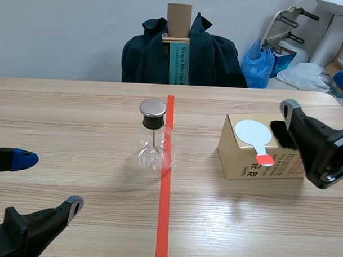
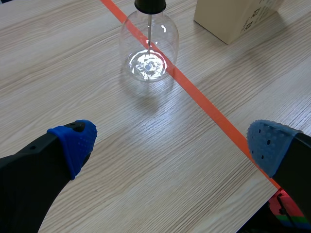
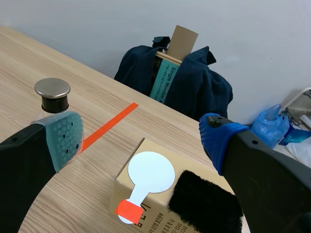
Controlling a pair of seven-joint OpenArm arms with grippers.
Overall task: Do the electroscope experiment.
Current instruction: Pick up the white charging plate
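The electroscope (image 1: 154, 139) is a clear glass flask with a black neck, a round metal cap and a thin rod inside; it stands just left of the orange tape line. In the left wrist view the electroscope (image 2: 148, 46) is well ahead of my left gripper (image 2: 170, 145), which is open. A white round paddle with a red handle (image 1: 256, 137) lies on top of a cardboard box (image 1: 260, 160), beside a black fur pad (image 1: 281, 134). My right gripper (image 3: 141, 141) hovers open above the paddle (image 3: 148, 177) and the fur pad (image 3: 206, 201).
A chair draped with a dark jacket (image 1: 182, 53) and holding a tall box stands behind the table's far edge. A blue bag (image 1: 263, 64) and other clutter lie at the back right. The orange tape line (image 1: 164, 218) runs down the table's middle.
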